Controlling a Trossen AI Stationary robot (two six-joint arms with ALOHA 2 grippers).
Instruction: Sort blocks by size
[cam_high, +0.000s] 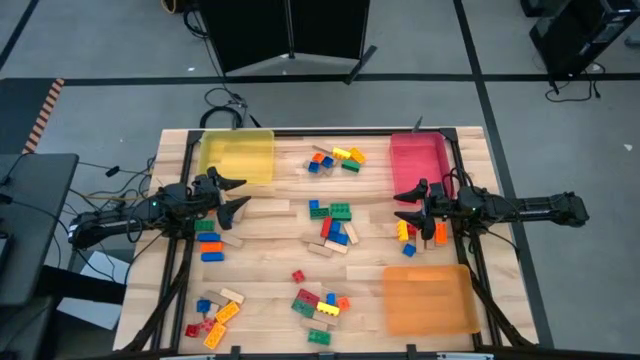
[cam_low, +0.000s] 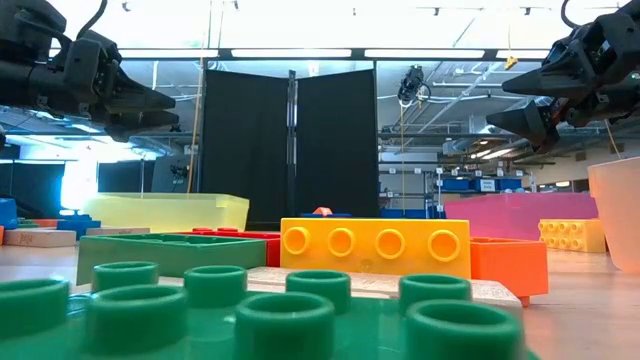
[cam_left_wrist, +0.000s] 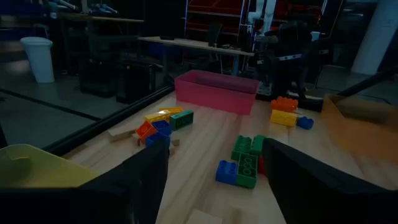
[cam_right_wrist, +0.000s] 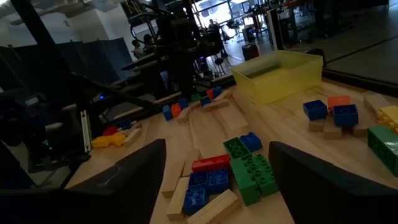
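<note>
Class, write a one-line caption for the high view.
Blocks scattered across the table; both arms wait at its sides, empty.

1. A robotics lab or workshop: the wooden bench (cam_high: 290, 290) stands on grey floor marked with black tape lines.
2. Black partition panels (cam_low: 290, 145) stand behind it.
3. Ceiling strip lights (cam_low: 300, 53), exposed pipes and distant shelving suggest an industrial hall.

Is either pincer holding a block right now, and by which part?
Neither. The left pincer and right pincer both hang open above the table, nothing between the fingers.
</note>
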